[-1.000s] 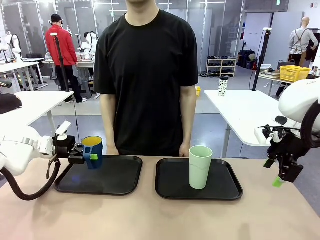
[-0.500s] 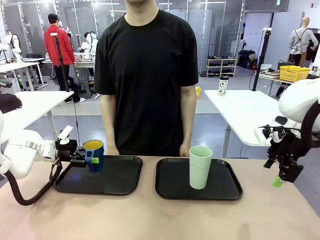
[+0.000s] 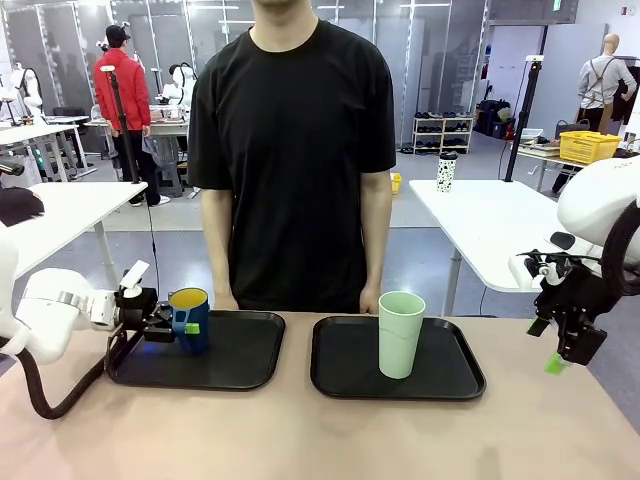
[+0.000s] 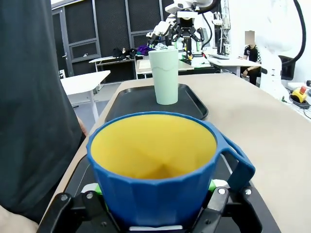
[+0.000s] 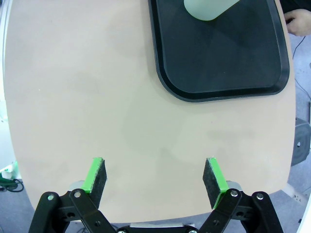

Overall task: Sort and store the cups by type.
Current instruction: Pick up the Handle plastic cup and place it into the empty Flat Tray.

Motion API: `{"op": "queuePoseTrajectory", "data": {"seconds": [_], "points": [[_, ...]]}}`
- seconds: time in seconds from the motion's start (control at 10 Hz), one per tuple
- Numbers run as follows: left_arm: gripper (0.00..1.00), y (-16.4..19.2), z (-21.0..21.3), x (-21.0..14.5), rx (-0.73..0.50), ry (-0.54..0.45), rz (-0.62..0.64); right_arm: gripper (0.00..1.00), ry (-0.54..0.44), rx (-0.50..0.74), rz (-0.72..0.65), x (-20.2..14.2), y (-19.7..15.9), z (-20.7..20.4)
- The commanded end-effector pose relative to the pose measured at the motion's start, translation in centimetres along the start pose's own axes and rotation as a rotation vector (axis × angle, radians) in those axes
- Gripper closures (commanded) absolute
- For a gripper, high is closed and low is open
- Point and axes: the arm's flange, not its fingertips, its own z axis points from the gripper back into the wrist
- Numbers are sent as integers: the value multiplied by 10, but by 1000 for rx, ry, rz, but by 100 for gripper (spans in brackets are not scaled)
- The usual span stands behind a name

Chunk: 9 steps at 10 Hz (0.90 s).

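A dark blue handled mug (image 3: 188, 318) with a yellow inside stands upright in my left gripper (image 3: 176, 326), which is shut on it low over the left black tray (image 3: 240, 362); I cannot tell whether it touches the tray. In the left wrist view the mug (image 4: 155, 179) sits between the green pads, handle to the right. The pale mint-green tumbler (image 3: 401, 333) stands upright on the right black tray (image 3: 345, 372), and also appears ahead (image 4: 166, 76). My right gripper (image 3: 565, 352) hangs open over the table's right end, empty (image 5: 155, 179).
A person in a black shirt stands at the far side, a hand (image 3: 370, 300) near each tray's far edge. A white cup with dark spots (image 3: 446, 172) stands on a table behind. Bare tabletop (image 5: 97, 97) lies in front of both trays.
My left gripper has lowered the blue mug toward the left tray. The right arm and the tumbler have not moved.
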Motion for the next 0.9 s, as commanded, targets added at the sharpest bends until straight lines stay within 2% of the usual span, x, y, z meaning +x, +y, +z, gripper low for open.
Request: {"op": "queuePoseTrajectory", "data": {"seconds": [0.0,0.4,0.6,0.7,0.8], "points": [[26,8,2,-16,-41,-37,-24,0,7,-2,5,-1,0,0],[26,7,4,-32,-56,-39,7,0,7,-2,5,-1,0,0],[6,5,3,-35,-62,-34,19,0,7,-2,5,-1,0,0],[0,5,4,-36,-62,-32,18,0,7,-2,5,-1,0,0],[0,6,6,-37,-51,-31,24,0,7,-2,5,-1,0,0]]}}
